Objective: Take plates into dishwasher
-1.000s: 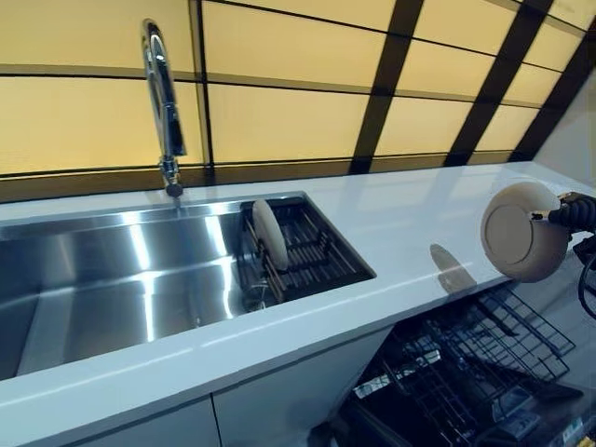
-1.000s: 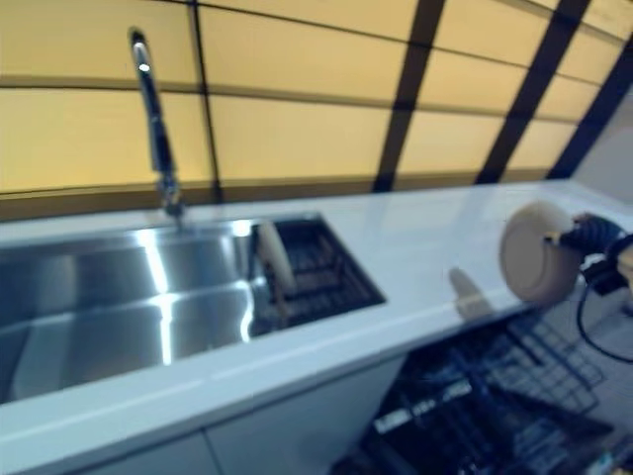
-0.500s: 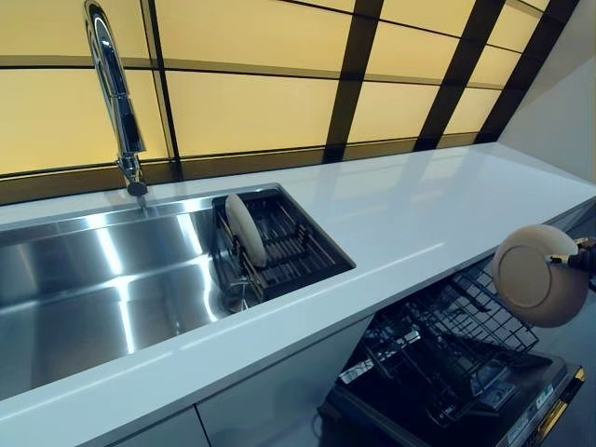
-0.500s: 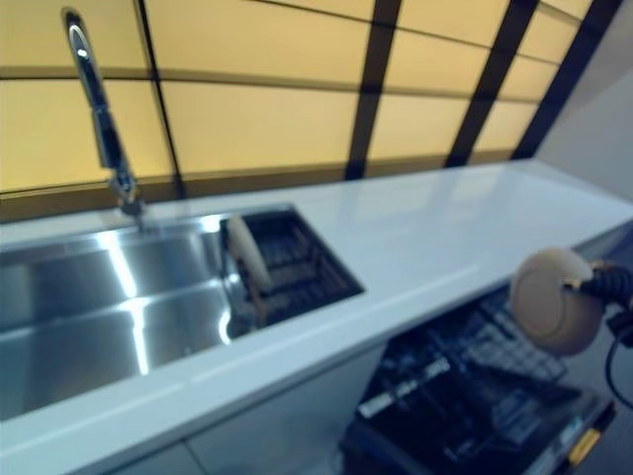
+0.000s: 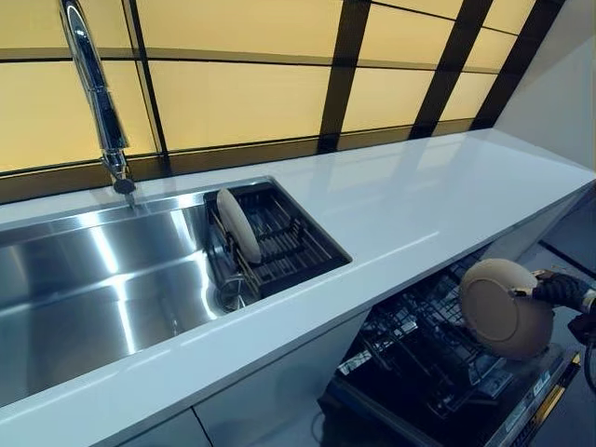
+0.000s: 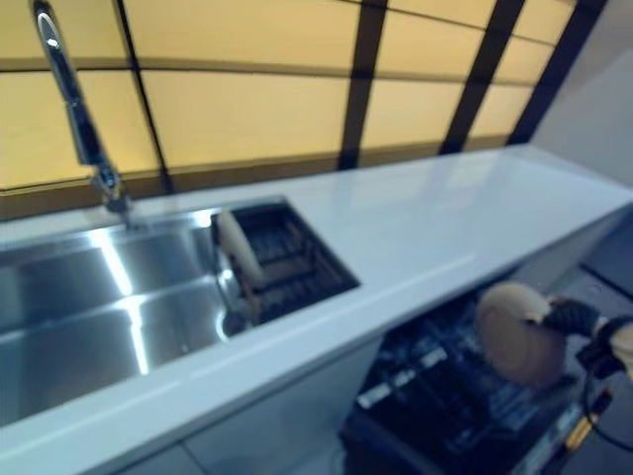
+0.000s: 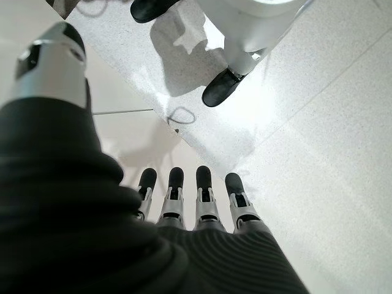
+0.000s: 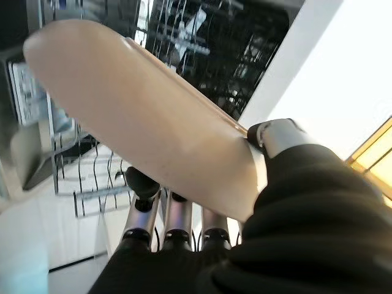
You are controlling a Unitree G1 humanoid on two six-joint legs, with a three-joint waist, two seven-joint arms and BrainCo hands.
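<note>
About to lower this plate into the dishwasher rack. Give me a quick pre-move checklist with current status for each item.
1. Right hand pinching the round beige plate by its rim: ok.
2. Plate above the black wire dishwasher rack, not yet seated: ok.
3. Free slot directly under the plate: ok.
4. Plate clear of the white countertop edge: ok.
5. Left hand idle, fingers straight, over the floor: ok.
6. Second beige plate waiting upright in the sink's dark drying rack: ok.
</note>
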